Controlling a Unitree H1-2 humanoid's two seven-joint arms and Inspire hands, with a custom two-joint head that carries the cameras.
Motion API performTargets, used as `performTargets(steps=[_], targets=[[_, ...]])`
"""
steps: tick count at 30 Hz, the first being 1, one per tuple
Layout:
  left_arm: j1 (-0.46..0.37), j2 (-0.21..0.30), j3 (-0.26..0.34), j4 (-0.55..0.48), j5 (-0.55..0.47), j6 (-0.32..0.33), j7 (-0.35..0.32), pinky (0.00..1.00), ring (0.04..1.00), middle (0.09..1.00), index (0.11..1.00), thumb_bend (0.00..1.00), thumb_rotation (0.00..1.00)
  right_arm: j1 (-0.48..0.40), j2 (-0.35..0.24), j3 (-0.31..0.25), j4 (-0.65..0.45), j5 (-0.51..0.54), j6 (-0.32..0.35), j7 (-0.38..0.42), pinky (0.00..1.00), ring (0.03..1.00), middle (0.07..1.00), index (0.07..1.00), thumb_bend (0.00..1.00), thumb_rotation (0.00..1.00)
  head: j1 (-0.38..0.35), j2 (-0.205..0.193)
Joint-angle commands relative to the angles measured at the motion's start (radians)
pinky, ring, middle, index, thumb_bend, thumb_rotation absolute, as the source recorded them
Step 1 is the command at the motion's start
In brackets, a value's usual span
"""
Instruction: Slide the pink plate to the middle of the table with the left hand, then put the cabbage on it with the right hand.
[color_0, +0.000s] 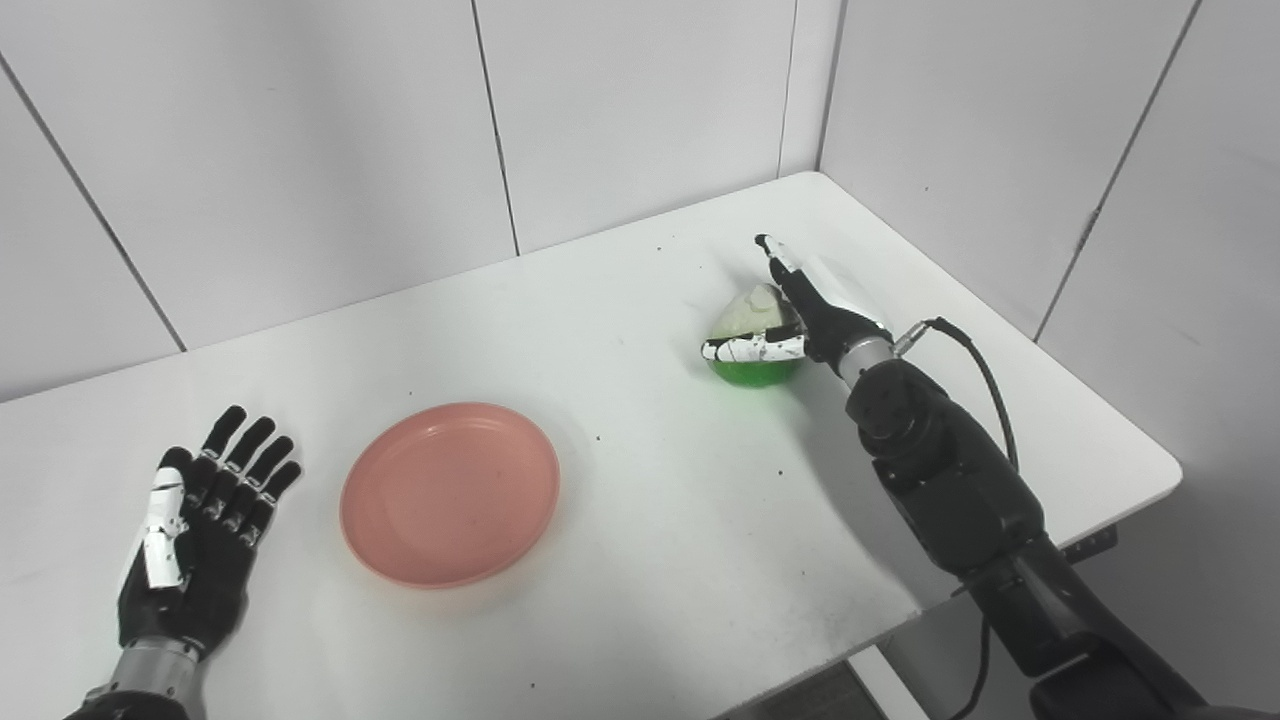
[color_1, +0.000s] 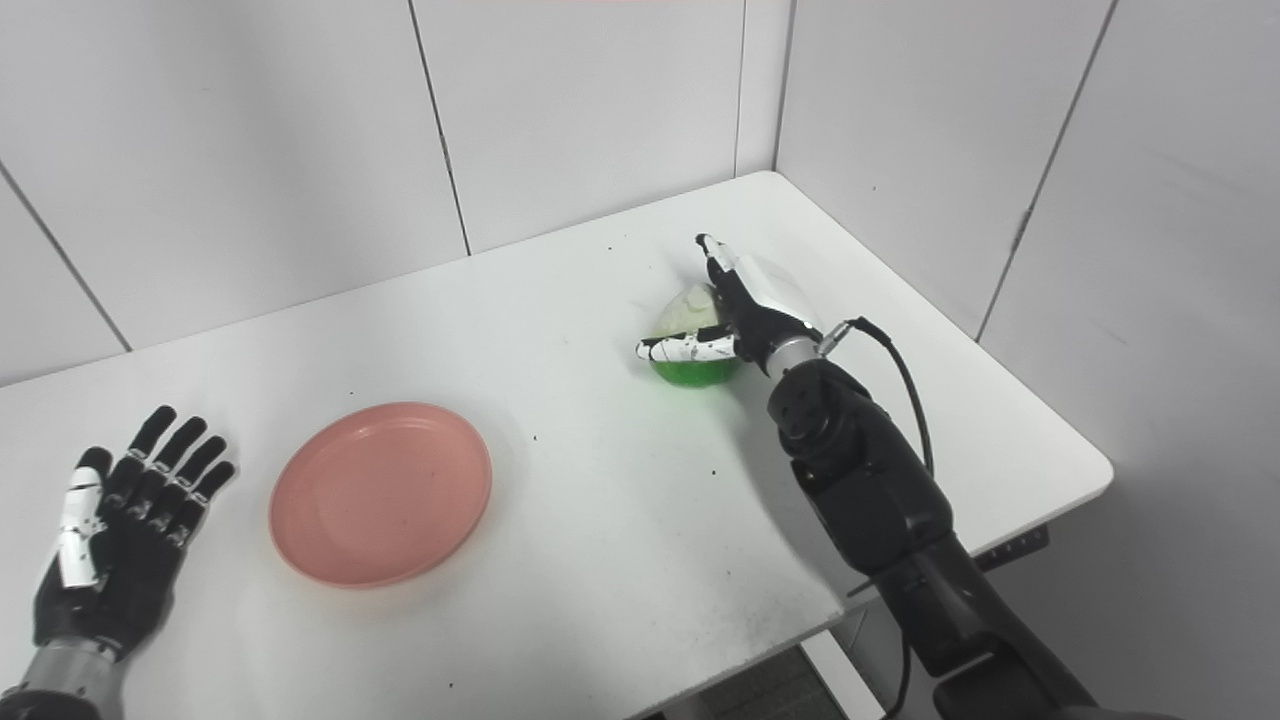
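Left eye view shows the left hand (color_0: 195, 535) lying flat at the near left of the white table (color_0: 620, 300), palm up, fingers spread wide and holding nothing. Just to its right, a little apart, sits the pink plate (color_0: 450, 493), with nothing on it. Farther right, well away from the plate, the green cabbage (color_0: 750, 345) rests on the table. The right hand (color_0: 800, 310) is up against the cabbage, thumb across its front and fingers reaching up past its far side. Whether it grips tight cannot be told.
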Motion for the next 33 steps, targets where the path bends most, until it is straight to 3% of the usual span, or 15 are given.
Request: performTargets(steps=[1, 8, 25, 30, 33], targets=[[0.045, 0.018, -0.007, 0.027, 0.012, 0.079, 0.015, 0.92, 0.904, 0.917, 0.909, 0.43, 1.0, -0.05, -0.033, -0.002, -0.004, 0.005, -0.036, -0.028, 0.87, 0.984, 1.0, 1.0, 1.0, 0.5, -0.002, 0.005], [0.046, 0.021, -0.012, 0.024, 0.015, 0.079, 0.019, 0.92, 0.902, 0.913, 0.906, 0.43, 1.0, -0.051, -0.051, 0.009, 0.029, 0.021, -0.051, -0.033, 0.85, 0.977, 1.0, 1.0, 1.0, 0.51, -0.005, 0.007], [0.049, 0.024, -0.012, 0.017, 0.02, 0.086, 0.018, 0.91, 0.895, 0.904, 0.9, 0.42, 1.0, -0.065, -0.05, 0.029, 0.062, 0.038, 0.039, -0.001, 0.87, 0.976, 1.0, 1.0, 1.0, 0.46, -0.007, 0.011], [0.052, 0.022, -0.015, 0.008, 0.02, 0.09, 0.019, 0.9, 0.895, 0.907, 0.903, 0.42, 1.0, -0.075, -0.034, 0.012, 0.09, 0.083, 0.044, 0.005, 0.85, 0.958, 0.991, 0.998, 1.0, 0.39, 0.0, 0.008], [0.054, 0.023, -0.019, 0.008, 0.026, 0.083, 0.019, 0.9, 0.89, 0.903, 0.899, 0.42, 1.0, -0.08, -0.036, 0.02, 0.11, 0.098, 0.026, 0.002, 0.81, 0.894, 0.931, 0.967, 1.0, 0.36, 0.002, 0.008]])
